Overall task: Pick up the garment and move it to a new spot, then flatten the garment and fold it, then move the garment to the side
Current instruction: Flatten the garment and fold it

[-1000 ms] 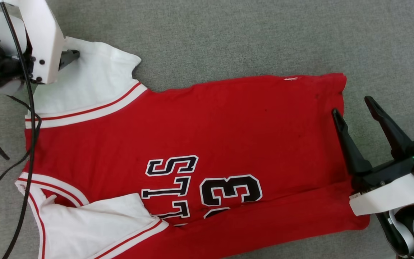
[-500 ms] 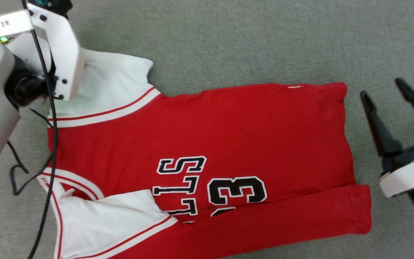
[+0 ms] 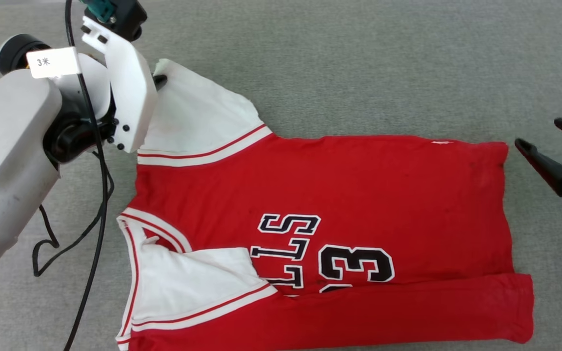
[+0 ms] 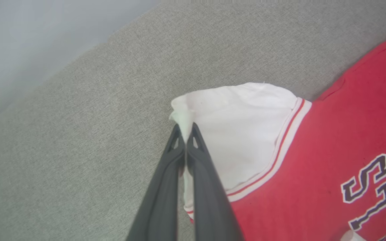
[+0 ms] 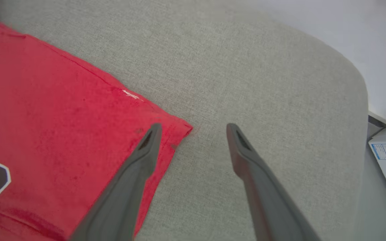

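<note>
Pinching garment point(image 3: 359, 185) sleeve point(image 4: 240, 134), left jaws closed.

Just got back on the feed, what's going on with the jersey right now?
The left gripper is shut on the tip of the far white sleeve, pinching the cloth. The right gripper is open beside the hem corner, holding nothing. The garment lies on the grey surface, with one long edge folded over the lettering and the other sleeve tucked onto the front.
</note>
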Robot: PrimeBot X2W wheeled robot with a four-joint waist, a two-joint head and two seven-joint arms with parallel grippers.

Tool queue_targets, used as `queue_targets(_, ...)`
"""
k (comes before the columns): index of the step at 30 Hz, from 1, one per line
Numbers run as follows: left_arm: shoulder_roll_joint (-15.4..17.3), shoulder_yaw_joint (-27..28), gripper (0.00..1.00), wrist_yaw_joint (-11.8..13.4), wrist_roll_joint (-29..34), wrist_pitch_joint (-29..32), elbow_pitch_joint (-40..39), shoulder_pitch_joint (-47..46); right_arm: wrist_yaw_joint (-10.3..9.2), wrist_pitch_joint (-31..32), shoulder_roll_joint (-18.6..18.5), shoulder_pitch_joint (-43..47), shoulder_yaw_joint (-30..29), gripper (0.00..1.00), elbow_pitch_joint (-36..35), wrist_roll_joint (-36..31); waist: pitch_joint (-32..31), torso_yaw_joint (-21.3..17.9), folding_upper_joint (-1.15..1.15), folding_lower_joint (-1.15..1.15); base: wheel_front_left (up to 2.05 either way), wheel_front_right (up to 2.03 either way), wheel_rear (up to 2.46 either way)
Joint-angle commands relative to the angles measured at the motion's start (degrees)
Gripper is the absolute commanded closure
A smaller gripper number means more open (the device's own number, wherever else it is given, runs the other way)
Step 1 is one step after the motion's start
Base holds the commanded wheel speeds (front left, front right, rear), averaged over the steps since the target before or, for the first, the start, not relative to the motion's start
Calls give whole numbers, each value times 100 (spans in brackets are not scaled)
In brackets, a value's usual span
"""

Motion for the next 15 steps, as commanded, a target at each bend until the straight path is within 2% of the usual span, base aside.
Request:
queue_targets(1, -18, -30, 100, -1, 29, -56, -69, 84, -7, 310, -71, -228, 107, 0, 118, 150, 6, 85, 0, 0, 0, 0, 0)
queue_targets(4, -48, -52, 100, -2, 60, -110, -191, 54, -7, 916, -157, -546, 374, 0, 389, 360, 71, 183, 0, 0, 0, 0, 0)
queue_targets(8, -62, -56, 100, -4, 73, -165, -267, -23, -7, 1220, -99, -828, 603, 0, 660, 426, 164, 261, 0, 0, 0, 0, 0)
queue_targets(15, -136, -69, 100, -6, 176, -287, -372, -183, -6, 1262, 104, -1126, 1145, 0, 1412, 369, 438, 415, 0, 0, 0, 0, 0)
